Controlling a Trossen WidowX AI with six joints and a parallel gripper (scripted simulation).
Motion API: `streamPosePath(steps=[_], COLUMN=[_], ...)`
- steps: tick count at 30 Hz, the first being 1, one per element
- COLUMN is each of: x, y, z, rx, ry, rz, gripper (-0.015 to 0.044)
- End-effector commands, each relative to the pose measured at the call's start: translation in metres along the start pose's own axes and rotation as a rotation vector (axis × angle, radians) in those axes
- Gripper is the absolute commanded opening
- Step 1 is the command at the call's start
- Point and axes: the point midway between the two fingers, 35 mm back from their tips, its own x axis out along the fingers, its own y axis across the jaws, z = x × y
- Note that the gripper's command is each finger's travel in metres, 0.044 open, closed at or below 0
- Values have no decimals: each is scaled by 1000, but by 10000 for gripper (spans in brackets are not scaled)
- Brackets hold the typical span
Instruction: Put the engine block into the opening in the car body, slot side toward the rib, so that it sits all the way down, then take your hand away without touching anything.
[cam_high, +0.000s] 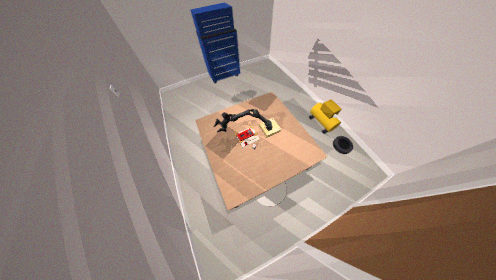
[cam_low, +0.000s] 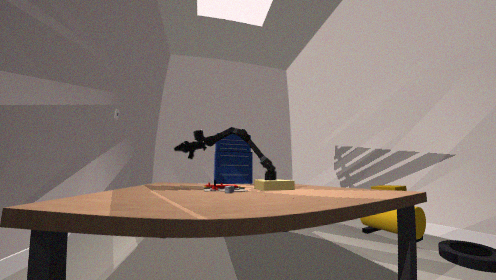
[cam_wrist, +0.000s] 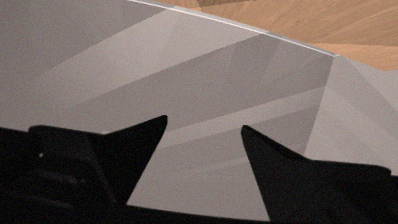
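Observation:
The red car body (cam_high: 240, 136) (cam_low: 233, 186) lies on the table to the left of the arm's base. Small darker and light details show in it, too small to tell whether the engine block sits in the opening or which way its slot side faces. My gripper (cam_high: 217, 126) (cam_low: 183, 154) (cam_wrist: 204, 123) is open, with nothing between its fingers. It is raised well above the table and off to the left of the car body, touching nothing. The wrist view shows neither the car body nor an engine block.
A white piece with red marks lies beside the car body, and a small grey piece (cam_high: 254, 146) (cam_low: 229, 189) lies close by. The arm stands on a pale yellow base block (cam_high: 272, 131) (cam_low: 282, 185) on the wooden table (cam_high: 270, 165) (cam_low: 150, 205).

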Motion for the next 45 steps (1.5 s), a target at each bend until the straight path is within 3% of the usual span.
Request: streamPosePath(steps=[1,24,45], x=[0,-5,-46], y=[0,-109,-215], z=[0,33,80], rx=[0,-376,-816], ry=[0,-231,-465], rz=[0,-166,-454], gripper=[426,440,440])
